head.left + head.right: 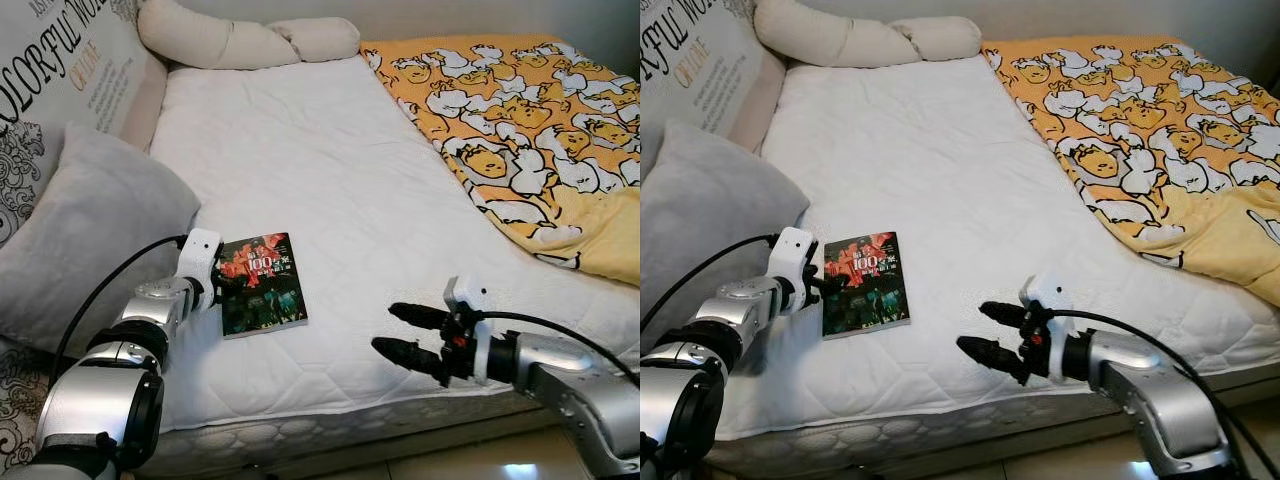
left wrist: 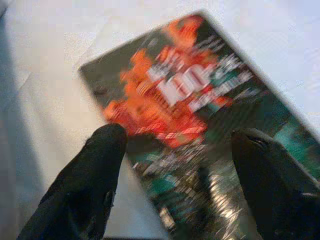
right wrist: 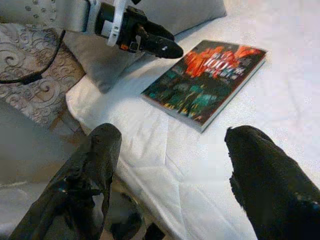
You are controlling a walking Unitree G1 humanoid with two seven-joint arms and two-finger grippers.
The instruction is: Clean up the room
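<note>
A dark paperback book (image 1: 262,283) with red and white cover print lies flat on the white mattress (image 1: 330,170), near its front left part. My left gripper (image 1: 224,281) is at the book's left edge. It is open, and in the left wrist view its fingers (image 2: 95,170) straddle that edge well above the cover (image 2: 190,115). My right gripper (image 1: 385,328) hovers open over the mattress to the right of the book, a short gap away, pointing left at it. The right wrist view shows the book (image 3: 205,82) ahead between the spread fingertips (image 3: 95,160).
A grey pillow (image 1: 90,230) leans at the left beside my left arm. A yellow duck-print blanket (image 1: 530,110) covers the bed's right side. Beige bolsters (image 1: 230,40) lie at the head, and a printed cushion (image 1: 60,70) stands at the left. Below the mattress front edge (image 1: 330,410) is the bed base, then floor.
</note>
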